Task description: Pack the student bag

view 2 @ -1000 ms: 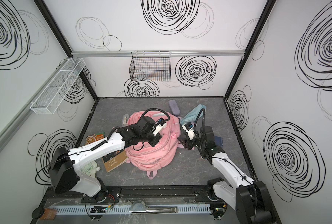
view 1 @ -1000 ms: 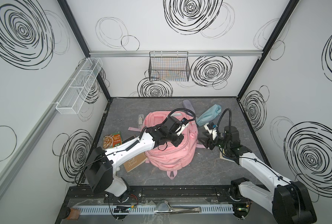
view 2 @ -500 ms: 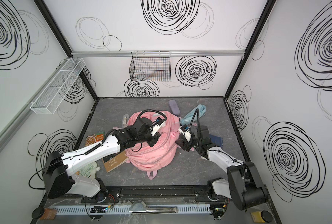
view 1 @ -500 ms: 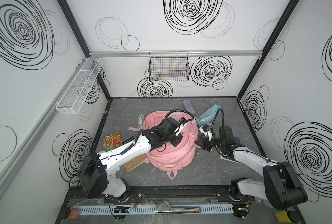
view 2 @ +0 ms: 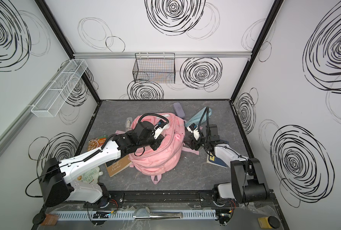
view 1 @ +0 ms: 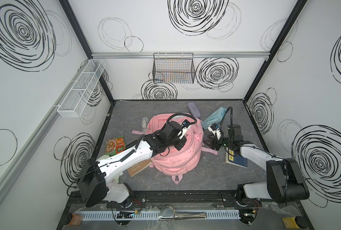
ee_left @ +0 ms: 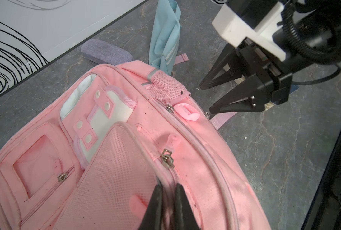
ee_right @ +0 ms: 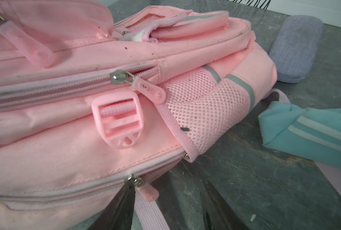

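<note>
**One bag, two claws on it**

We count one student bag (view 1: pixel 177 159), lying front-up in the middle of the counter (view 1: pixel 205 179). Our left claw (ee_left: pixel 168 184) is nearly closed, pinching a fold of the bag's pink fabric beside a zipper. Our right claw (ee_left: pixel 205 98) stands wide and holds nothing, just beside the bag's side. Around the bag we count one light-blue pouch (view 1: pixel 213 119), one lilac case (view 1: pixel 193 109), one snack packet (view 1: pixel 115 144) and two books: a brown book (view 1: pixel 138 168) at the bag's left edge and a blue book (view 1: pixel 236 160) partly beneath the right arm.

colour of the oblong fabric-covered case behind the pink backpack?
Greyish lavender; the oblong fabric case shows best in the right wrist view.
</note>
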